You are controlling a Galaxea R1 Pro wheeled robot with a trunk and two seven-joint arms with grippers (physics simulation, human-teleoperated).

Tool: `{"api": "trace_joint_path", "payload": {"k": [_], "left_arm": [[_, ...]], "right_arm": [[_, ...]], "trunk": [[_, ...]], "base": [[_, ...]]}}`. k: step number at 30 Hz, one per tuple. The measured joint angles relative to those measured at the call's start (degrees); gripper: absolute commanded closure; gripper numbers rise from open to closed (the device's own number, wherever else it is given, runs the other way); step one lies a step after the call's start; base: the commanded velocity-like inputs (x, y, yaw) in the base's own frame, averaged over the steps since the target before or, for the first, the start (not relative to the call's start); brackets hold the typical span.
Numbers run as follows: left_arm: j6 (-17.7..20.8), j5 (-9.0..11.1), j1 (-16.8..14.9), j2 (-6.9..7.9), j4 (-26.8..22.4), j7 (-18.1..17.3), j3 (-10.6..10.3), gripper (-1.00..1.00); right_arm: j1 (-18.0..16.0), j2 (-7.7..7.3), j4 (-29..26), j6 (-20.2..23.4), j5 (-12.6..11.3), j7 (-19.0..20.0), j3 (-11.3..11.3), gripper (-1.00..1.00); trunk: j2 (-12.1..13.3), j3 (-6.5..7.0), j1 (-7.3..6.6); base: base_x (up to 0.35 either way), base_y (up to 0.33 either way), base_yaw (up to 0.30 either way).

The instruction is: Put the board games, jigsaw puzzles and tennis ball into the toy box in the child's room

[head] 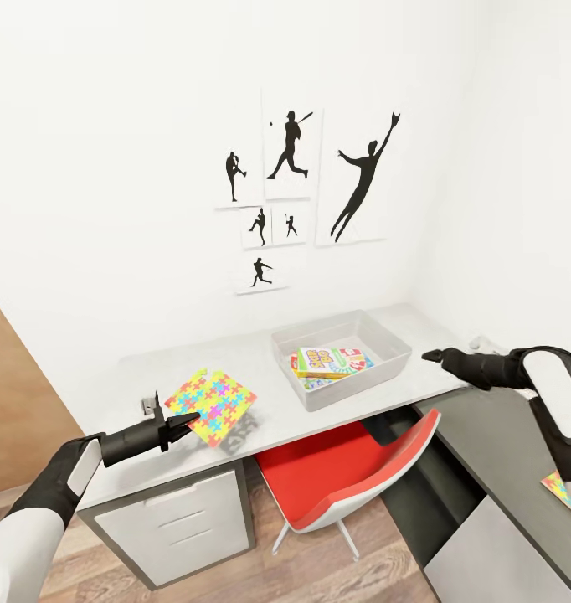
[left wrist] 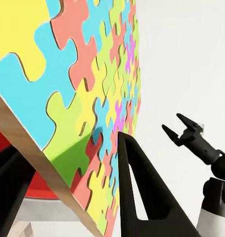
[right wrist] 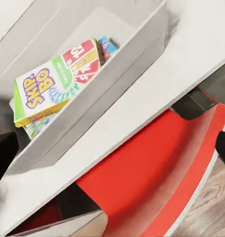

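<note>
My left gripper (head: pixel 182 426) is shut on the near edge of a jigsaw puzzle (head: pixel 213 403), a multicolour square held tilted just above the table (head: pixel 252 360). In the left wrist view the puzzle (left wrist: pixel 87 84) sits between the two dark fingers (left wrist: pixel 142 197). The grey toy box (head: pixel 352 385) stands on the table with the Skip-Bo board game (head: pixel 331 361) on top of other printed boxes. My right gripper (head: pixel 431 356) hovers open just right of the toy box (right wrist: pixel 107 84). A second jigsaw puzzle (head: pixel 558 488) lies on the dark lower section. The tennis ball and bed are out of view.
A red chair (head: pixel 344 469) is tucked under the table between the white drawers (head: pixel 181 523) and the dark lower section (head: pixel 495 435). Black baseball silhouettes (head: pixel 290 180) hang on the white wall behind. Wood floor shows below.
</note>
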Motion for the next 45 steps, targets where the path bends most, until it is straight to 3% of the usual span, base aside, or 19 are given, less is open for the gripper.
{"api": "trace_joint_path", "payload": {"k": [1, 4, 6, 9, 14, 17, 23, 28, 29, 33, 38, 45], "left_arm": [[0.0, 0.0, 0.0, 0.0, 0.0, 0.0, 0.0, 1.0], [0.0, 0.0, 0.0, 0.0, 0.0, 0.0, 0.0, 1.0], [0.0, 0.0, 0.0, -0.02, 0.0, 0.0, 0.0, 1.0], [0.0, 0.0, 0.0, 0.0, 0.0, 0.0, 0.0, 1.0], [0.4, 0.0, 0.0, 0.08, 0.0, -0.1, 0.0, 1.0], [0.8, 0.1, -0.3, 0.0, -0.1, 0.0, 0.2, 1.0], [3.5, -0.2, -6.5, -0.01, -0.4, 0.5, -1.3, 1.0], [4.1, -0.3, -13.5, -0.37, 0.1, 0.9, -5.4, 1.0], [4.0, -0.6, -16.2, -0.47, 0.8, 0.9, -7.3, 1.0], [4.1, -0.7, -20.6, -0.75, 4.7, 1.0, -10.9, 1.0], [4.1, -0.8, -21.7, -1.21, 6.8, 1.1, -12.3, 1.0], [4.0, -0.8, -21.9, -1.23, 7.1, 1.1, -12.6, 1.0]], "right_arm": [[-1.5, 0.37, 1.3, 0.1, 0.1, -0.2, 0.2, -1.0], [-10.6, 3.05, 11.9, 0.4, 0.2, -2.6, 1.0, -1.0], [-17.8, 6.29, 21.2, 0.4, 0.0, -5.0, 2.7, -1.0], [-24.8, 9.29, 30.9, 0.5, 0.2, -7.3, 5.4, -1.0], [-32.3, 12.19, 39.4, 0.5, 0.5, -9.0, 7.8, -1.0], [-33.6, 12.44, 39.3, 0.5, 1.1, -9.5, 9.9, -1.0], [-33.8, 12.35, 34.6, 0.5, 1.2, -9.6, 11.7, -1.0], [-33.8, 12.31, 33.7, 0.5, 1.0, -9.7, 11.8, -1.0], [-33.7, 12.29, 33.6, 0.5, 1.0, -9.7, 11.7, -1.0], [-33.6, 12.24, 33.4, 0.6, 0.9, -9.6, 11.5, -1.0], [-32.9, 12.23, 33.3, 0.5, 0.9, -9.6, 11.3, -1.0], [-32.7, 12.19, 33.4, 0.6, 1.0, -9.4, 11.1, -1.0]], "trunk": [[0.0, 0.0, 0.0], [0.0, 0.0, 0.0], [0.0, 0.0, 0.0], [0.0, 0.0, 0.0], [0.0, 0.0, -0.01], [0.0, 0.0, -0.01], [0.0, 0.0, -0.01], [0.0, 0.0, -0.01], [0.0, 0.01, 0.01], [0.0, 0.0, 0.0], [0.0, -0.01, -0.01], [0.0, -0.03, -0.01]], "base": [[0.0, 0.0, 0.0], [0.0, 0.0, 0.0], [0.0, 0.0, 0.0], [0.0, 0.0, 0.0], [0.0, 0.0, 0.0], [0.0, 0.0, 0.0], [0.0, 0.0, 0.0], [0.0, 0.0, -0.005], [0.0, 0.0, -0.057], [0.0, 0.0, -0.187], [0.0, 0.0, -0.261], [0.011, 0.0, -0.228]]}}
